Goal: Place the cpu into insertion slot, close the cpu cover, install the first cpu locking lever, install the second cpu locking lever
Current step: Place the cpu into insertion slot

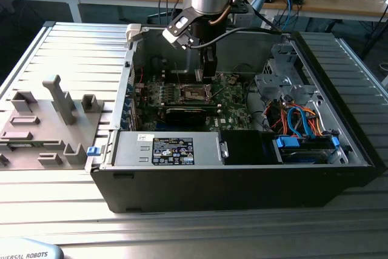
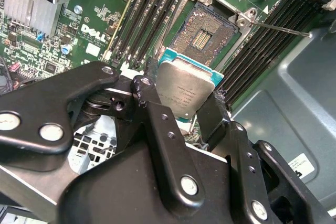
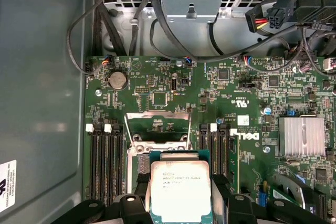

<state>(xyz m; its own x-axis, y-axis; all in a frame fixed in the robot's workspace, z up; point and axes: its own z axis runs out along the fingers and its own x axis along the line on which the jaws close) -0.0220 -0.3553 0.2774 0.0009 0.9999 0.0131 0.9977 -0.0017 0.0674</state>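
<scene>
My gripper (image 2: 184, 100) is shut on the cpu (image 2: 187, 88), a flat square chip with a silvery top, one black finger on each of two opposite edges. The chip hangs tilted just above the green board, beside the insertion slot (image 2: 206, 34), whose gold contact field lies bare. In the first wrist view the cpu (image 3: 180, 188) covers most of the slot, and the cpu cover (image 3: 157, 115), a thin silvery frame, stands swung open behind it. A thin locking lever (image 2: 278, 28) sticks out free beside the slot. In the exterior view my gripper (image 1: 208, 72) hangs over the slot (image 1: 195, 93).
Black memory slots (image 3: 105, 156) flank the socket on both sides. A finned heatsink (image 3: 301, 136) sits nearby on the board. Cable bundles (image 3: 157, 30) and a metal drive cage (image 1: 282, 80) crowd one end of the case; the grey case wall (image 3: 42, 93) stands close.
</scene>
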